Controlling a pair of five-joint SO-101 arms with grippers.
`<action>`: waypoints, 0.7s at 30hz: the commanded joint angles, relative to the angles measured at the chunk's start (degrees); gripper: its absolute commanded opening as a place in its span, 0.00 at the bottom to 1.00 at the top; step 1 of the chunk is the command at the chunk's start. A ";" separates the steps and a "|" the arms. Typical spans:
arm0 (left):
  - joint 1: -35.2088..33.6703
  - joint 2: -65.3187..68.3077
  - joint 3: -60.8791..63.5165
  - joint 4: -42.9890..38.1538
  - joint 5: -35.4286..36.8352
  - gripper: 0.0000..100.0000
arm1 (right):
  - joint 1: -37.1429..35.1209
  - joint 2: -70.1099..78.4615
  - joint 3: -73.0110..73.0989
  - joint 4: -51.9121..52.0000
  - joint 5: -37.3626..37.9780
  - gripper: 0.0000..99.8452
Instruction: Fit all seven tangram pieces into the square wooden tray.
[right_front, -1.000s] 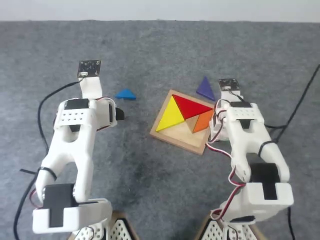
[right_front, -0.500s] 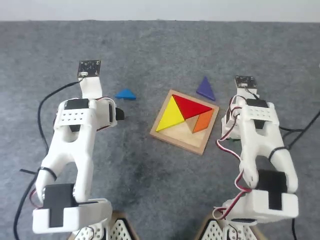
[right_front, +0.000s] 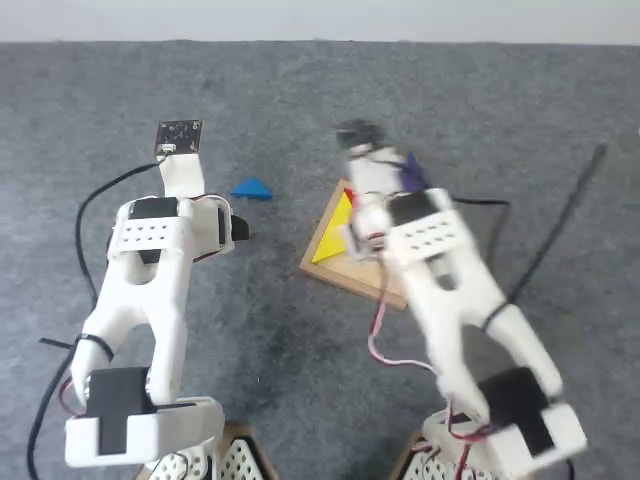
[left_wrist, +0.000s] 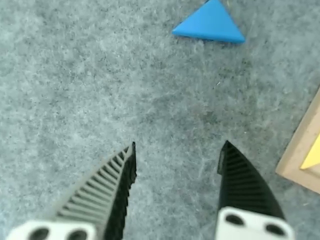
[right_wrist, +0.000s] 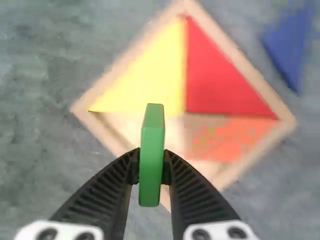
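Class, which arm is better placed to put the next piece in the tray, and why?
Right. The right gripper is shut on a green tangram piece, held on edge over the square wooden tray. The left gripper is open and empty over grey carpet, beside the tray.

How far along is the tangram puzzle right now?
The yellow piece, red piece and orange piece sit in the tray. The right arm's fingers grip a green piece above it. The blue triangle and purple triangle lie outside on the carpet.
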 joint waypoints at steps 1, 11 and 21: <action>-0.26 -1.23 -0.40 -0.70 0.26 0.26 | -1.45 6.90 -5.89 -2.59 -0.97 0.03; -0.26 -1.14 -0.40 -0.88 0.26 0.26 | -1.63 14.90 -9.67 -0.75 -0.88 0.14; 0.00 -1.14 -0.40 -0.88 0.26 0.26 | -1.10 7.08 -9.85 3.30 -0.62 0.20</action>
